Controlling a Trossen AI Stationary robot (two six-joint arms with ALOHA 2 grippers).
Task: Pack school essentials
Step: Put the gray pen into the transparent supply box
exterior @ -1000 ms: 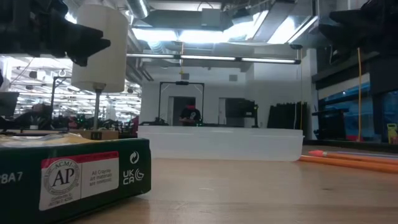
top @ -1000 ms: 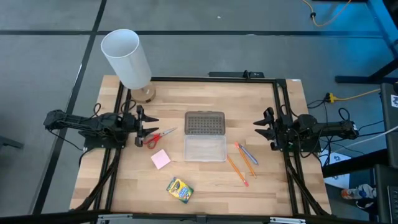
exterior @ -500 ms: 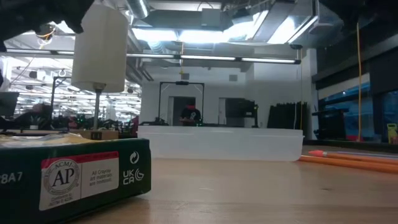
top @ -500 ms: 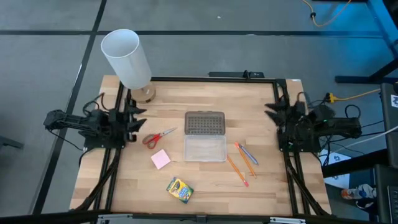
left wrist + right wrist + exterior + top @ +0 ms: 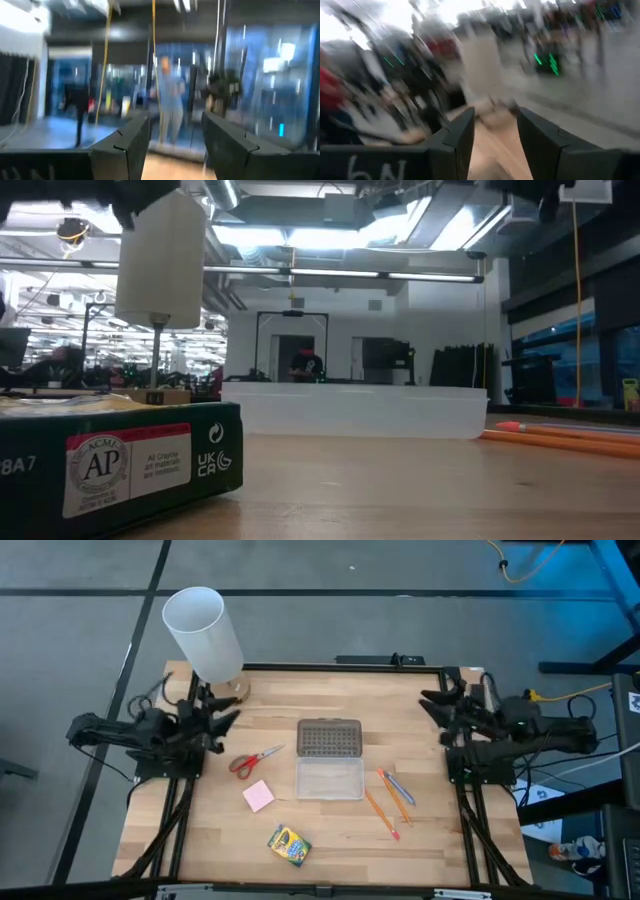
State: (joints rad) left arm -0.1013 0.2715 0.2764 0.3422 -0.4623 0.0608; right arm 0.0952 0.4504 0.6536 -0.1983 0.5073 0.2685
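Nothing packed yet, both my arms empty.
L gripper point(image 5: 222, 712) spread, scissors point(image 5: 256, 759) just ahead; R gripper point(image 5: 437, 702) part-open; pencils point(image 5: 389, 806), case point(image 5: 329, 778) untouched.

A grey concrete floor point(image 5: 400, 630) crossed by dark seams surrounds the pale wooden bench point(image 5: 340, 825). Beyond the bench's far edge, long ceiling striplights point(image 5: 340, 275) brighten a white-walled hall with a dark-framed doorway point(image 5: 292, 345) and blue-tinted windows point(image 5: 560, 350).
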